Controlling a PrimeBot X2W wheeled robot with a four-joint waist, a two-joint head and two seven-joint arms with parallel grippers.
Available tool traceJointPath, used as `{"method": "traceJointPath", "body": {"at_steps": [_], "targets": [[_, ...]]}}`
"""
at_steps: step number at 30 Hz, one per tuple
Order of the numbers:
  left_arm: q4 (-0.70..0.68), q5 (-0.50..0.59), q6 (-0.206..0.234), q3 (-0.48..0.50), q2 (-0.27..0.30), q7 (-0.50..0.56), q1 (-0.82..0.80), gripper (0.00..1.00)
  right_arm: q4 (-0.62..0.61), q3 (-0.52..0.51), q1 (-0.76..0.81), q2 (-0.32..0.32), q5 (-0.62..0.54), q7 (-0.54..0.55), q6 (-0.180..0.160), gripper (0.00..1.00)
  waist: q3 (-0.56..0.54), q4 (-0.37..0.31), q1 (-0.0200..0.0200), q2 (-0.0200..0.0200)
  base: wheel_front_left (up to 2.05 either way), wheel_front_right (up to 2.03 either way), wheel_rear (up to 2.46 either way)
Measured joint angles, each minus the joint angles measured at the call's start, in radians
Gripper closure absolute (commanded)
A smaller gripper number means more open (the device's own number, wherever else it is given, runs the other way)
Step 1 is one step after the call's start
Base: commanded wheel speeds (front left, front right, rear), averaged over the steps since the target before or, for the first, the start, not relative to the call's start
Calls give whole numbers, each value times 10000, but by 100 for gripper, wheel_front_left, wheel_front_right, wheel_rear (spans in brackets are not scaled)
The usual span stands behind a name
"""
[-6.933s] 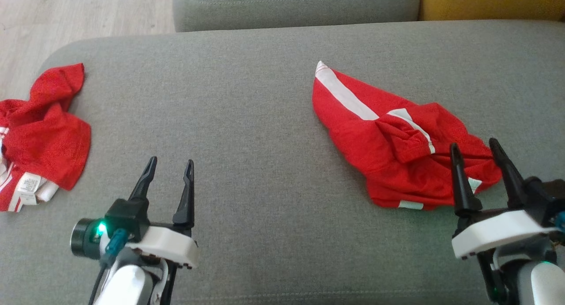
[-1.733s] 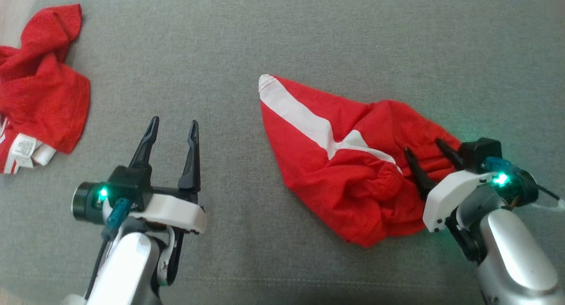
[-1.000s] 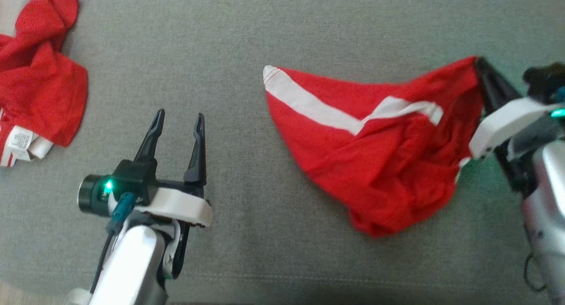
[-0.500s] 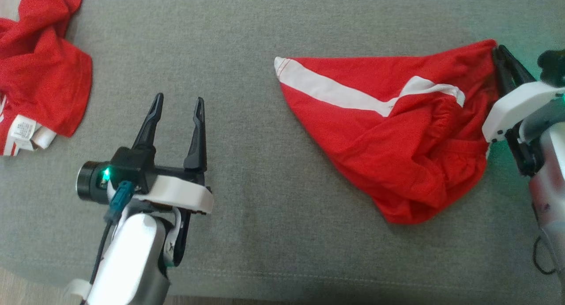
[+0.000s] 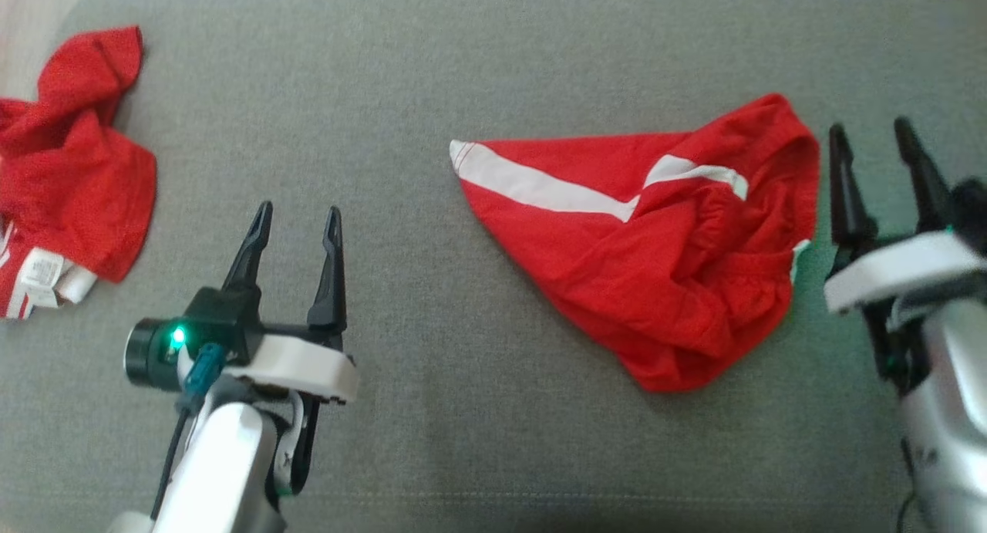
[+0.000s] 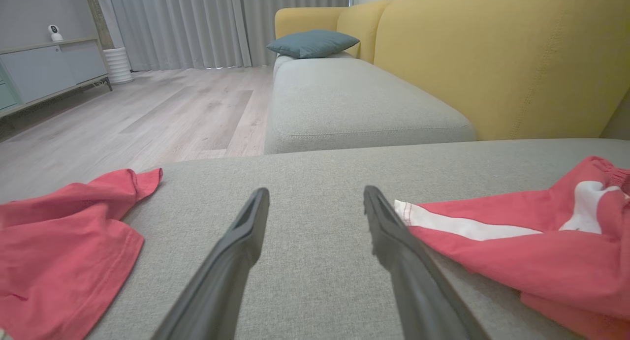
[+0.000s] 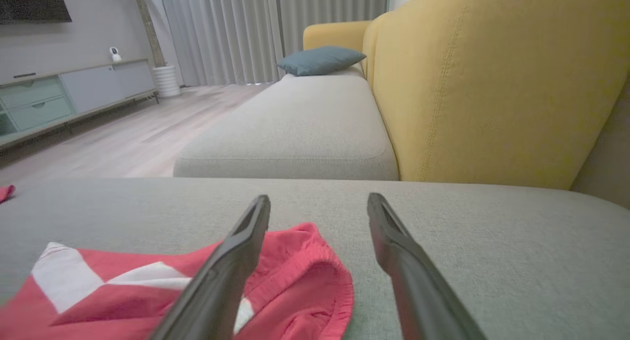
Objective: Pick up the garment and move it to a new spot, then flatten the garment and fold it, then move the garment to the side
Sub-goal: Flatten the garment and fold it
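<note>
A grey sofa seat (image 5: pixel 493 55) with red shorts (image 5: pixel 640 271) lying crumpled on it, between two robot grippers.
The red shorts, crossed by a white stripe, lie bunched right of centre on the seat. The right gripper (image 5: pixel 870 128) sits just beside their right edge, fingers spread and holding nothing. The left gripper (image 5: pixel 299 209) hovers well apart at the lower left, fingers also spread and empty. A second red garment (image 5: pixel 77 178) lies heaped at the seat's far left edge. A yellow sofa back (image 7: pixel 492 84) rises behind.

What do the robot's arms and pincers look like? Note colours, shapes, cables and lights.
Left pincer and right pincer: two long, tapering black fingers each, on a white mount above a silver-white forearm. The left wrist carries a black cylinder with a green light and a teal-plugged cable.
</note>
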Motion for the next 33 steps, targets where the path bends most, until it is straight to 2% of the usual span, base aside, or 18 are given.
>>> {"method": "traceJointPath", "body": {"at_steps": [7, 13, 29, 33], "targets": [[13, 0, 6, 33, 165, 0, 439, 0, -2922, -836, 2416, 1149, -769, 886, 0, 0, -608, -229, 0, 0, 0, 0, 0], [0, 0, 17, 44, 265, 4, 516, 0, -4539, -1258, 3744, 1801, -1103, 1756, 0, 0, -787, -388, 0, 0, 0, 0, 0], [-63, -12, 188, 21, 414, 155, 593, 0, -5358, -1432, 3919, 2054, -1262, 2336, 0, 0, -640, -482, 0, 0, 0, 0, 0], [-58, 0, -130, -268, 416, 623, -164, 0, -5484, -1396, 3899, 2067, -1262, 2397, 0, 0, -321, -541, 0, 0, 0, 0, 0]]}}
